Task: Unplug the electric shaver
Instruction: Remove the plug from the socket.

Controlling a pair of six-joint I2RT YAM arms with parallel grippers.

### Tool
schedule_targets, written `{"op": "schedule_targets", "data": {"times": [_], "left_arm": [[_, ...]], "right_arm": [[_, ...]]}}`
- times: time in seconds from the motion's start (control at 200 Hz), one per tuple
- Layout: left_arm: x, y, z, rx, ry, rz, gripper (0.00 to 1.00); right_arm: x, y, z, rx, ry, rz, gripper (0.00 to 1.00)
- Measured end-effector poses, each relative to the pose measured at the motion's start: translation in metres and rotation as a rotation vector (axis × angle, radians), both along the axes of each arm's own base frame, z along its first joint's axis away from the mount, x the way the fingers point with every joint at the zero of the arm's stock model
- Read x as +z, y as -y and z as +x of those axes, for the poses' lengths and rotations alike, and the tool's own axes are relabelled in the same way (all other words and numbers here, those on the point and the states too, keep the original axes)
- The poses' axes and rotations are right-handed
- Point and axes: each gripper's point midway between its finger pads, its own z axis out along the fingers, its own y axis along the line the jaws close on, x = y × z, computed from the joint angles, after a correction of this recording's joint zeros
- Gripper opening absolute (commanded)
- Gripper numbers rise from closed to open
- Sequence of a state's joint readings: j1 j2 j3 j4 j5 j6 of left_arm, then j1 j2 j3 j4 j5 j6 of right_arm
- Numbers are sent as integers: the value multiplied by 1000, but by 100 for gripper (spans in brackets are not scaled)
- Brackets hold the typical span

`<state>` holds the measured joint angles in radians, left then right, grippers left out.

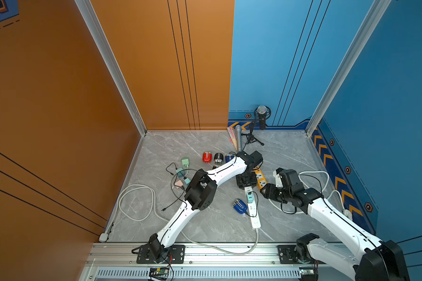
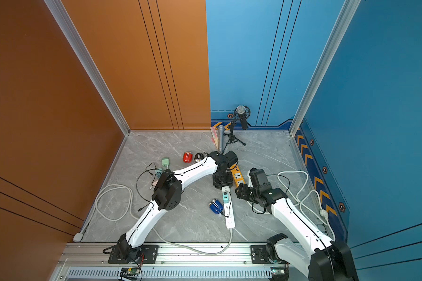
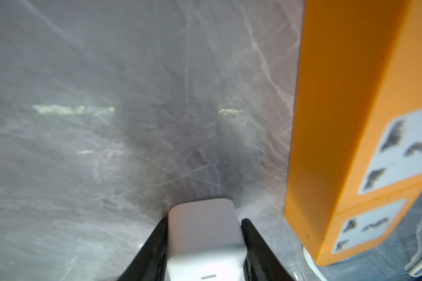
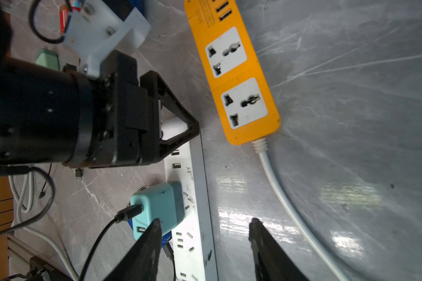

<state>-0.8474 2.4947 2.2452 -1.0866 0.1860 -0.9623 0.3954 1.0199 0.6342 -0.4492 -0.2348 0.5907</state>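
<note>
Straddling the strip's [image 1: 253, 215] end, left pincer [image 3: 205, 219] half-closed, grip uncertain; right pincer [image 4: 205, 220] gapes empty beside charger [image 4: 161, 204], shaver [image 1: 240, 206] at its 8 o'clock. Charger looks light, rigid, slick: pinch flat sides.

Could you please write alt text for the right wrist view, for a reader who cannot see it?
The left gripper straddles the end of a white power strip. A teal charger with a black cable is plugged into it, an orange power strip lies alongside, and the right gripper hangs open nearby.
</note>
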Motion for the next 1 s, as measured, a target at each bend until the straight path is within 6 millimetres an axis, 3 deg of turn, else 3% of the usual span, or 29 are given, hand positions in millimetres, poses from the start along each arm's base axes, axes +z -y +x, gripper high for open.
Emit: {"op": "schedule_targets", "data": {"times": [0.205,0.39,0.515,0.736,0.996], "left_arm": [[1,-1,0,8,-16,-8,44],[2,-1,0,11,-27,-17,43],[2,-2,0,13,-31,-21,43],[2,-2,0,13,-37,-24,43],[2,-2,0,10,-41,-29,43]], "right_arm": [[20,-26,-16,123,110,-41,61],[22,-49,-33,223,189,-146,63],[27,-59,-32,242,244,-232,63],[51,-51,-19,146,347,-307,65],[71,-42,-18,82,412,-328,68]]}}
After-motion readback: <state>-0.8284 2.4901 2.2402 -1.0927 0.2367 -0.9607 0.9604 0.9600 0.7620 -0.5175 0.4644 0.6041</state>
